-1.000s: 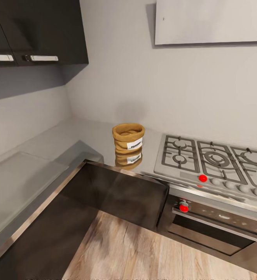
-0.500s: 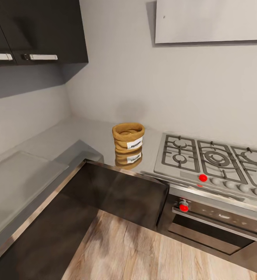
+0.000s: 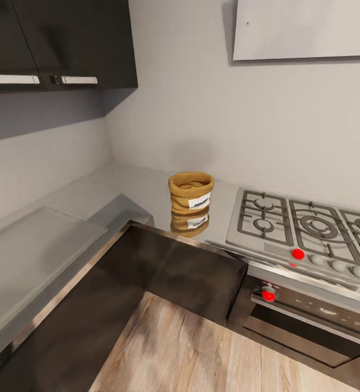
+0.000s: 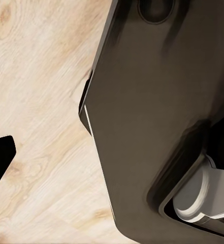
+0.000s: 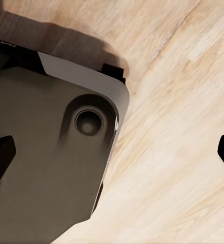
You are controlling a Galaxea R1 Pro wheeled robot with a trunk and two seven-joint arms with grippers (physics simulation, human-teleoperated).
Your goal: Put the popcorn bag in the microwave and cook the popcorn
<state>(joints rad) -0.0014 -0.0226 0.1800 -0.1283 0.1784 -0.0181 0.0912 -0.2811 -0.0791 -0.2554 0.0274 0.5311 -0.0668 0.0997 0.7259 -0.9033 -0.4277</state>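
change: against the head view half a second back, the whole picture has slid to the right, cabinets, wall panel and hob alike. We read that as the camera turning or the base moving, not the things.
popcorn bag [image 3: 191, 192]: upright on the desk [image 3: 141, 190], near its front edge, between the inner corner and the gas hob [image 3: 305, 226]. Rim open, white label facing us, reflection in the desk below it. Same spot on the desk as before.
popcorn: too small to tell inside the bag.
microwave: nothing to report on it from these pictures.
left tool [image 4: 0, 155]: one dark fingertip shows in the left wrist view over the wood floor [image 4: 35, 101] and the robot's dark base [image 4: 157, 112]. We cannot tell whether it is open or closed.
right tool [image 5: 114, 155]: two dark fingertips at opposite edges of the right wrist view, wide apart, nothing between them, floor and base beneath.
other: dark upper cabinets [image 3: 60, 43], oven [image 3: 310, 316] with red knobs below the hob.
meaning: we judge the robot is on approach, lining up on the bag. Both arms hang low by the base, no reach begun, pick not yet started.
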